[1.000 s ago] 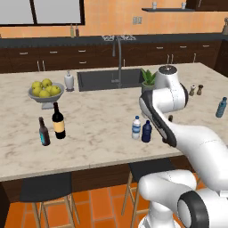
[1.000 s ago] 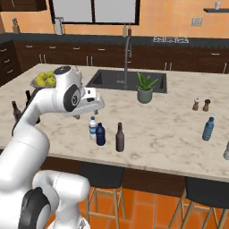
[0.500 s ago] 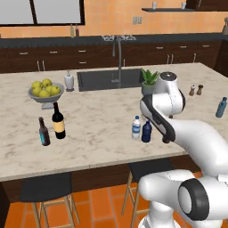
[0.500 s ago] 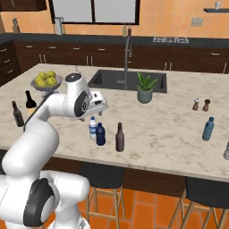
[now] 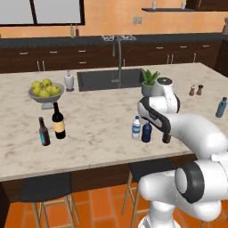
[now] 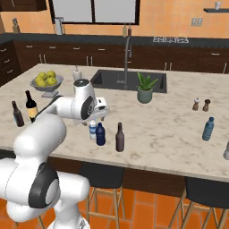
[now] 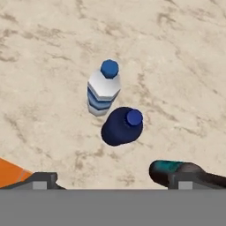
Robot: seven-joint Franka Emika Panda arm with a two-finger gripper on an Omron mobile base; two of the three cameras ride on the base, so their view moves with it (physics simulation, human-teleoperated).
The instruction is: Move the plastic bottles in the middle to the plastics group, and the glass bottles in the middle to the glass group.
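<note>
I am looking at the big stone counter point(image 5: 98, 133), which is holding everything up. My white arm point(image 5: 191, 129) is bending over the front part of it. At the far left the tall black wine bottle point(image 5: 58, 121) is standing upright, and the small brown bottle with the teal label point(image 5: 43, 132) is standing just beside it, a bit closer to the front edge. Those two are making the glass group. Behind them a bowl of yellow fruit point(image 5: 44, 91) is sitting near the sink point(image 5: 107, 79), and a little green plant point(image 6: 146, 87) is standing on the other side of the sink.

Far off to the right the slim teal-blue bottle point(image 6: 208, 129) is standing with a clear-grey bottle near the counter's end. Those two are the plastics group, and they are well apart from the middle.

In the middle the slender dark brown bottle point(image 6: 119, 138) is standing upright. The dark navy bottle point(image 7: 122, 127) is standing just beside it, and the clear bottle with the blue label point(image 7: 103, 90) is right next to the navy one. From above, I cannot tell if these two are touching.

My gripper point(image 6: 99, 112) is hanging over the two plastic bottles with its fingers spread wide apart. It is holding nothing and touching nothing.
</note>
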